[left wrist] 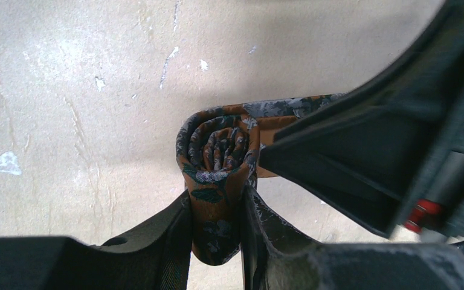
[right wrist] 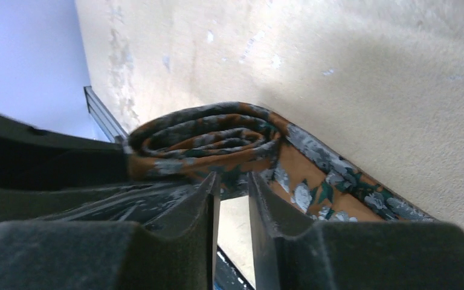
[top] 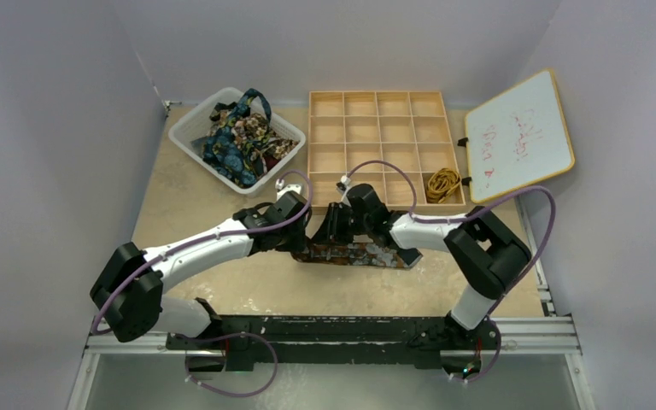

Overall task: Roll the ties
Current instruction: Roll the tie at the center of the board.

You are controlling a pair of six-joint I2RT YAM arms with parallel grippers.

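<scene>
- At mid-frame seen from above, the tie (top: 359, 254) lies on the bench (top: 205, 196), its left end coiled and its tail running right.
- To roll well, I judge: keep the coil tight, the edges aligned and the tail flat and taut.
- Left pincer (left wrist: 216, 208) clamps the coil.
- Right pincer (right wrist: 232, 187) has its tips narrowly parted at the coil's rim; I cannot tell whether it pinches.
- Fabric is orange-brown with grey-green blotches, and the spiral is slightly flattened.

dark brown tie (top: 367, 254): rolled end covered in top view; tail cut off at 4 o'clock edge, right wrist view. whiteboard (top: 519, 137): red writing too small to read. ties (top: 241, 137) in basket (top: 196, 111): tangled, count unclear.
</scene>
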